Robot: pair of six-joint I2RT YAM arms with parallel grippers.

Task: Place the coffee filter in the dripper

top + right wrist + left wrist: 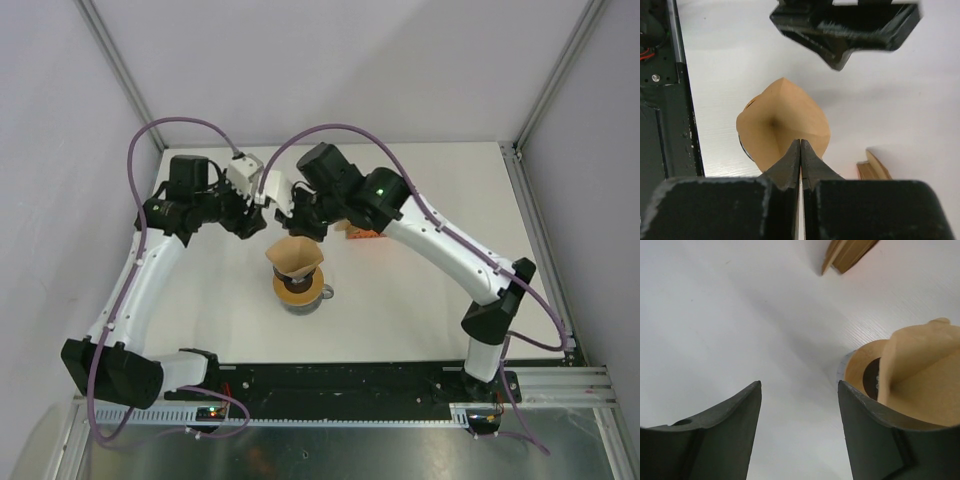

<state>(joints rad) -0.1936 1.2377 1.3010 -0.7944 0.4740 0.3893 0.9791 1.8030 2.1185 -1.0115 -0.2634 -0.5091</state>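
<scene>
The coffee filter [297, 257] is a light-tan paper cone, opened out, hanging just above a round tan-orange ring [297, 291]. My right gripper [306, 236] is shut on its far rim; in the right wrist view the fingertips [800, 146] pinch the filter [782, 120]. The dripper is in plain view below the filter, its greyish-blue translucent body and handle showing under the ring, with a sliver in the left wrist view [841, 371]. My left gripper [250, 222] is open and empty just left of the filter [925, 370], with bare table between its fingers [800, 390].
An orange packet of stacked tan papers [361, 232] lies just right of the right gripper, also in the left wrist view [847, 252] and the right wrist view [872, 167]. The black base rail [340, 378] runs along the near table edge.
</scene>
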